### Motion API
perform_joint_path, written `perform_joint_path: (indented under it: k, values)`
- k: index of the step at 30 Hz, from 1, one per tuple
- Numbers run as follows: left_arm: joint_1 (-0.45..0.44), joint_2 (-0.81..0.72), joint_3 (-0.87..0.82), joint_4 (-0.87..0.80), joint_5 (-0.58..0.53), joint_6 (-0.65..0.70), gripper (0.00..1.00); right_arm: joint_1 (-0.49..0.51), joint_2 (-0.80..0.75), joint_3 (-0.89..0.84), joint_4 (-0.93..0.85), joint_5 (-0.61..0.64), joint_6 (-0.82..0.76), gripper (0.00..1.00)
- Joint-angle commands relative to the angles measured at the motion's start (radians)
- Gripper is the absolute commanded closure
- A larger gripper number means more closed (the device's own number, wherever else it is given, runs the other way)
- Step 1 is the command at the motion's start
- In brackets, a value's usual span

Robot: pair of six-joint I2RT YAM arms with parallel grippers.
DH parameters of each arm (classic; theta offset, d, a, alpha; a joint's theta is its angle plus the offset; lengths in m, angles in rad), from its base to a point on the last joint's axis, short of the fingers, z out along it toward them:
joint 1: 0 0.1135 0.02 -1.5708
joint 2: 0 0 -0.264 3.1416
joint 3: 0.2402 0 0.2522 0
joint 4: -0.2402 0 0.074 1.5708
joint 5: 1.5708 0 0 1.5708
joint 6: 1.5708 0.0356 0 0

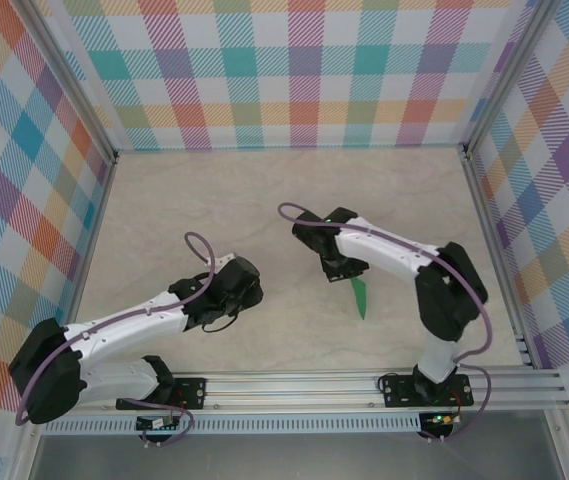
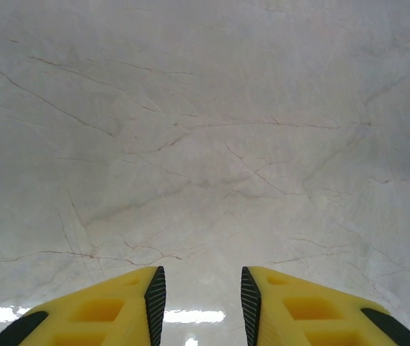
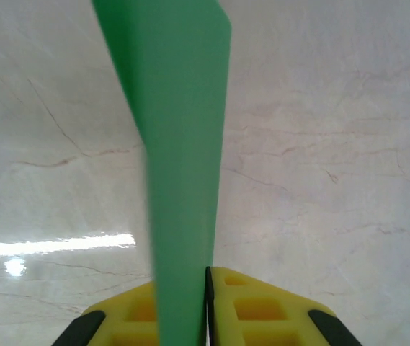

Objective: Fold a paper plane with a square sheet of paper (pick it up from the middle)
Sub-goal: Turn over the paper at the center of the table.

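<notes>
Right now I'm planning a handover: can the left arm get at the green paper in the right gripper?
Probably yes: the left gripper stands open and empty, with bare table between it and the green paper.

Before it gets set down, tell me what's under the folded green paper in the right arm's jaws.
Bare, pale marbled tabletop shows on both sides of the green paper. The strip of tabletop directly behind the paper is covered, so it cannot be seen.

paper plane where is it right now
The paper plane sits right of centre in the top view, pinched in the right gripper, its free end pointing toward the near rail.
</notes>
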Motion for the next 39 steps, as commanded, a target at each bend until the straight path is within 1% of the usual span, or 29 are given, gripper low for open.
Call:
perform_joint_path:
  k: [1,3,5,8,11,13,14,16,20,24,25,29,33,36,39]
  values:
    - [0.021,-0.051,-0.035,-0.024,-0.033,-0.027,0.62,0.058,0.114,0.103,-0.129,0.060,0.069,0.84]
    - [0.027,-0.070,-0.052,-0.025,-0.035,-0.034,0.61,0.079,0.190,0.154,-0.145,0.048,0.087,0.81]
    - [0.032,-0.092,-0.065,-0.035,-0.041,-0.041,0.61,0.092,0.255,0.193,-0.131,0.004,0.098,0.80]
    - [0.037,-0.125,-0.082,-0.047,-0.049,-0.049,0.60,0.102,0.305,0.239,-0.102,-0.069,0.119,0.79]
    - [0.039,-0.150,-0.095,-0.054,-0.047,-0.050,0.58,0.121,0.328,0.271,-0.069,-0.134,0.130,0.75]
    - [0.043,-0.165,-0.104,-0.051,-0.044,-0.050,0.57,0.131,0.340,0.284,-0.035,-0.194,0.125,0.69]
    - [0.043,-0.168,-0.107,-0.048,-0.039,-0.050,0.56,0.132,0.340,0.287,-0.021,-0.218,0.124,0.68]
    - [0.044,-0.167,-0.109,-0.041,-0.027,-0.048,0.55,0.137,0.317,0.283,0.014,-0.263,0.111,0.60]
    - [0.045,-0.154,-0.103,-0.028,-0.004,-0.042,0.55,0.137,0.215,0.244,0.083,-0.290,0.088,0.43]
    - [0.048,-0.139,-0.113,0.022,0.036,-0.043,0.53,0.136,0.162,0.192,0.139,-0.340,0.082,0.32]
    - [0.048,-0.136,-0.107,0.022,0.047,-0.039,0.52,0.136,0.166,0.187,0.138,-0.355,0.086,0.31]
    - [0.047,-0.140,-0.099,0.001,0.081,-0.031,0.52,0.137,0.181,0.206,0.086,-0.384,0.112,0.31]
    - [0.048,-0.179,-0.121,-0.013,0.088,-0.035,0.52,0.137,0.174,0.207,0.048,-0.378,0.145,0.29]
    - [0.048,-0.211,-0.127,-0.026,0.090,-0.047,0.51,0.137,0.145,0.193,0.065,-0.408,0.146,0.29]
    - [0.047,-0.231,-0.142,-0.007,0.097,-0.063,0.50,0.137,0.128,0.190,0.066,-0.412,0.141,0.28]
